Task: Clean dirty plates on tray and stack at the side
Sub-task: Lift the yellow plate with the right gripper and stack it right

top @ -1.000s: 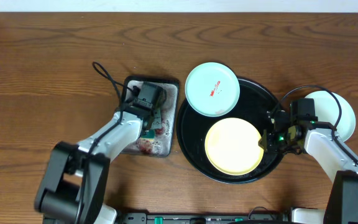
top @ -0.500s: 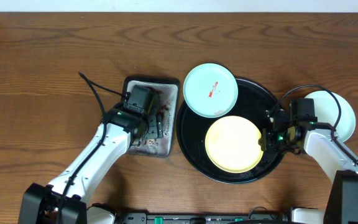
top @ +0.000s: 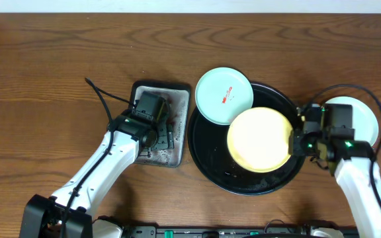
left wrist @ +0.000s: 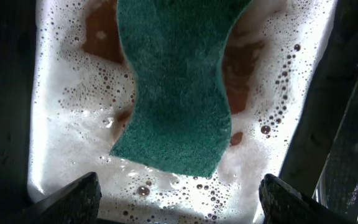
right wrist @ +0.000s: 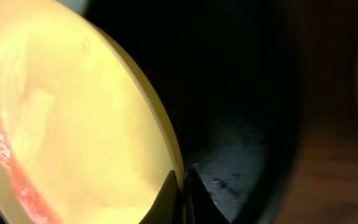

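- Right gripper (top: pixel 295 142): clamped shut on the thin right rim of the small, round, shallow yellow plate (top: pixel 260 139), fingertips pinching the very edge in the wrist view.
- Yellow plate: over the right half of the large, round, glossy black tray (top: pixel 210 168), apparently tipped up at the gripped side. Faint red smear along its lower edge (right wrist: pixel 14 177).
- Handling, as a judgement: stiff, light, probably plastic; slick when wet or sauced, so prone to pivot or slip in an edge pinch. Best taken deeper over the rim and carried level and slowly.
- Round mint plate (top: pixel 225 95), marked with red sauce: overlapping the far-left rim of the black tray, apart from both grippers.
- Third pale round plate (top: pixel 362 122): on the desk (top: pixel 45 66) just beside the tray's right rim, partly hidden behind the right arm.
- Left gripper (left wrist: pixel 179 202): jaws spread wide, holding nothing, poised over the wavy green sponge (left wrist: pixel 176 93) lying in reddish foam inside the rectangular grey metal tray (top: pixel 181 99).
- Writing, brands, labels: none legible anywhere.
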Motion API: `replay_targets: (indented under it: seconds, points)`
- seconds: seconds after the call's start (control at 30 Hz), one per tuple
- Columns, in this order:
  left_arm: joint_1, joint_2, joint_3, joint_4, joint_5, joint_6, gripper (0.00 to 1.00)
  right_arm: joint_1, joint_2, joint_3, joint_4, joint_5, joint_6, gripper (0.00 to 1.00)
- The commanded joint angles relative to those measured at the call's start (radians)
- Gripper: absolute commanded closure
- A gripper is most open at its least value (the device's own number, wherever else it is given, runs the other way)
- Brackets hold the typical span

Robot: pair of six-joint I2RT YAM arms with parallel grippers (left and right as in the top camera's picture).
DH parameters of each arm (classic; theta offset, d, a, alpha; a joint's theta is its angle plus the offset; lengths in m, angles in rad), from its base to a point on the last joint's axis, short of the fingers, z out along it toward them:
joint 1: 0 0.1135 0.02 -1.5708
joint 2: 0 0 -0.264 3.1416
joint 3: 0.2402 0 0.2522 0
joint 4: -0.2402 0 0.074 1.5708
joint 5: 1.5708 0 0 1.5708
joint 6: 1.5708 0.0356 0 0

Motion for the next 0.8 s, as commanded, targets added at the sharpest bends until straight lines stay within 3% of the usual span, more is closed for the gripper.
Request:
replay_targets:
  seconds: [0.0,0.2,0.5,0.77]
  points:
    - [0.005,-0.001,0.02,-0.006,0.01,0.002,0.18,0.051,-0.097,0.019,-0.002,0.149,0.019,0.99]
    - [0.005,-0.001,0.02,-0.003,0.01,0.003,0.18,0.215,-0.204,0.019,-0.002,0.428,0.049,0.99]
    - [0.005,-0.001,0.02,-0.002,0.01,0.003,0.17,0.488,-0.214,0.02,0.026,0.833,0.047,0.99]
    - [0.005,-0.001,0.02,0.01,0.01,0.003,0.17,0.7,-0.209,0.021,0.156,1.141,-0.174,0.99]
